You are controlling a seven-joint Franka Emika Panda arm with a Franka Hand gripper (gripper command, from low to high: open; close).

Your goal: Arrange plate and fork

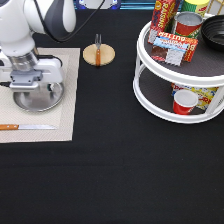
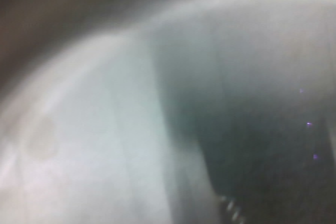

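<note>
One arm is all you have here, and its claw (image 1: 36, 92) sits low over the plate (image 1: 39, 98) at the exterior view's left. The hand's body blocks the fingertips, so I cannot tell whether they are apart or together, or whether they grip the rim. The plate lies on the pale placemat (image 1: 67, 100), its shiny rim showing below and to the right of the hand. Your wrist camera is filled by a curved pale-grey sheen, most likely the plate (image 2: 97, 130) from very close.

The fork (image 1: 98, 49) is well apart from the plate, up at the exterior view's top, lying across the small wooden disc (image 1: 90, 55) on the black surface (image 1: 115, 170), tines pointing toward the view's top. The knife (image 1: 27, 127) rests on the placemat just below the plate, handle toward the left.

Over at the exterior view's right stands the two-tier white rack (image 1: 150, 95), with cans and boxes on top and a red cup (image 1: 184, 101) on the lower shelf.
</note>
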